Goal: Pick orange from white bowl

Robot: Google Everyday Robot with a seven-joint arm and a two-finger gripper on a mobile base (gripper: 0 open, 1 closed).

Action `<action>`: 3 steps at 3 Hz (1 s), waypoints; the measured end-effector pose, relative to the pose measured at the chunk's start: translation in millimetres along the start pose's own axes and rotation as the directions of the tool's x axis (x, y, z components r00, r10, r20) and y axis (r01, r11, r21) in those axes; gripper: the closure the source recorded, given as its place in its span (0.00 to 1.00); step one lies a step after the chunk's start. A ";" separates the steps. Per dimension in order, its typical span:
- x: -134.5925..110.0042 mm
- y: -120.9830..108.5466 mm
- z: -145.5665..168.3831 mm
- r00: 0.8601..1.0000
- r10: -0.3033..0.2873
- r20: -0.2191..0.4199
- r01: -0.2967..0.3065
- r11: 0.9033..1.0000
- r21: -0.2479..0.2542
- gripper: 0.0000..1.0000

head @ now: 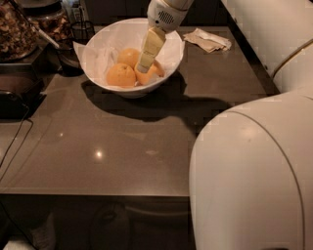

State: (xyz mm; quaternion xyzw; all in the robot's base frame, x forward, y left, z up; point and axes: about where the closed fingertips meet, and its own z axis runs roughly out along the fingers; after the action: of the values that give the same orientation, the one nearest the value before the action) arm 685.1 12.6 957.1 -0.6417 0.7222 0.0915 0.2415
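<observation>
1. Camera view: the claw (145,66) reaches down into the bowl (98,46) from a white wrist (164,13) above the bowl's far rim. It is tilted, so its tip lies lower than the wrist and to the wrist's left.
2. Whether the claw is wide or narrow cannot be told, and nothing can be seen held in it.
3. The orange (155,72) lies in the bowl right at the claw's tip. It is partly hidden behind the claw and shows mostly on the claw's right. Whether the two touch cannot be told.
4. A second orange (121,75) sits just left of the tip, and a third (129,55) lies left of the claw and further back. All three are close together.
5. Crinkled white paper (95,57) lines the bowl and shows on the wall to the claw's left.
6. The bowl stands on a dark desk (122,141), which stretches from below the claw toward the camera.
7. A crumpled napkin (209,40) lies on the desk well to the claw's right, apart from the bowl.
8. Dark jars (17,29) stand far to the claw's left, beyond the bowl.
9. The robot's white arm (254,176) fills the near right, well below and to the right of the claw.
</observation>
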 end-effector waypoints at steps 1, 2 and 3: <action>0.0 0.0 0.0 1.000 0.000 0.000 0.000 1.000 0.000 0.00; 9.4 -6.4 3.7 0.994 0.102 -0.023 -0.102 0.995 -0.002 0.00; 28.1 -15.7 11.7 0.966 0.249 -0.070 -0.250 0.968 -0.006 0.00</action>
State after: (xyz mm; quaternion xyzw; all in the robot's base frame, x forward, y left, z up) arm 701.4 -9.5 936.7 -0.5501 0.8044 0.1044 0.1984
